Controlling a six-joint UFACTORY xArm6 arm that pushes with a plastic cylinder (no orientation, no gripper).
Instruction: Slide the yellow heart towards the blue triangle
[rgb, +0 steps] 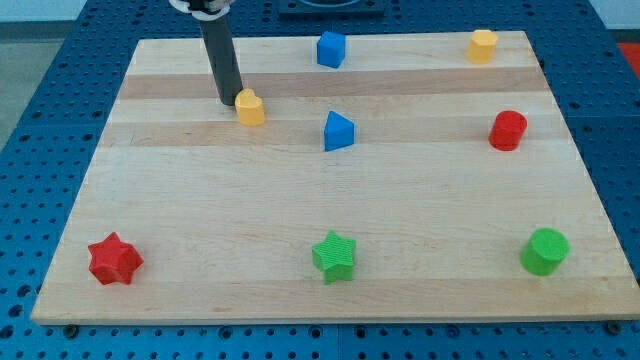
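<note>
my tip sits just left of the yellow heart. the blue triangle is further right. i have no claw, just a rod.

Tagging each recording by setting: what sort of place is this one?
Probably a robotics lab bench. A wooden board lies on a blue perforated table, small coloured blocks such as the yellow heart and blue triangle are scattered on it, and my tip sits just left of the heart.
</note>
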